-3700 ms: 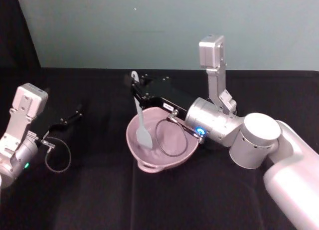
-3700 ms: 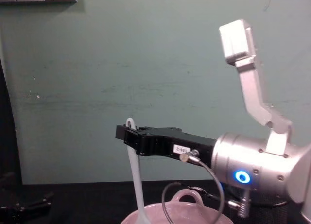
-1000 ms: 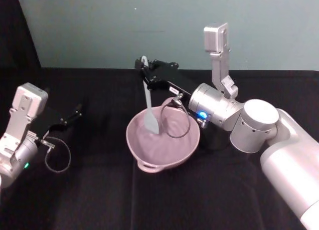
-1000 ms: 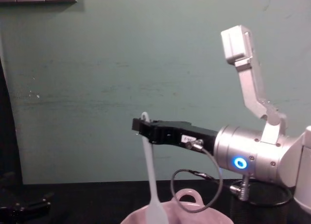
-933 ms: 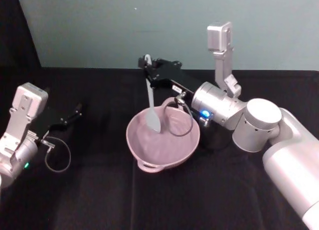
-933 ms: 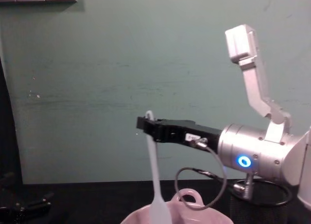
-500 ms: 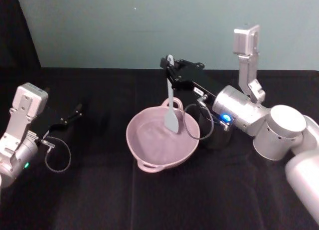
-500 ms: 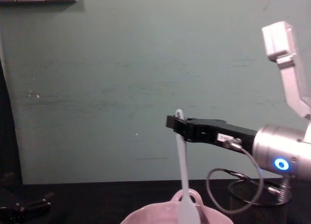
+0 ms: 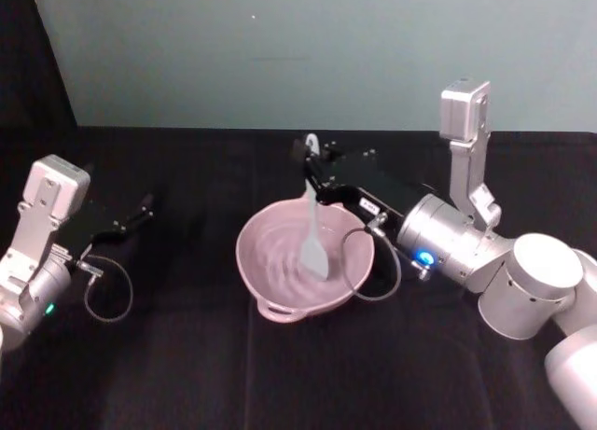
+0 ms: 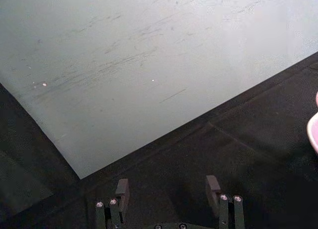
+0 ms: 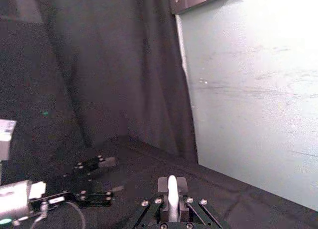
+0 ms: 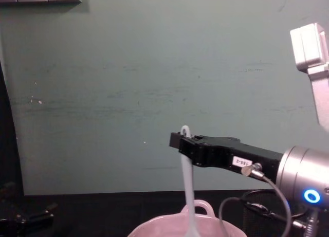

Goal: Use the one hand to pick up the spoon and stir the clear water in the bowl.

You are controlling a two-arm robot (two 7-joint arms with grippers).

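Head view, centre: the right gripper (image 9: 311,161) pinches the spoon (image 9: 313,253) by its handle, blade down in the bowl (image 9: 254,264). At far left the left gripper (image 9: 145,209) sits, jaws spread.

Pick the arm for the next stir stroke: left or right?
Right. Its claw is shut on the top of the white spoon, and the blade hangs inside the pink bowl. The left claw sits open and empty, well off to the bowl's left.

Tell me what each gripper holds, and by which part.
Right gripper grips the spoon at the top of its handle, blade hanging into the bowl. Left gripper, parked at the left, is open and holds nothing.
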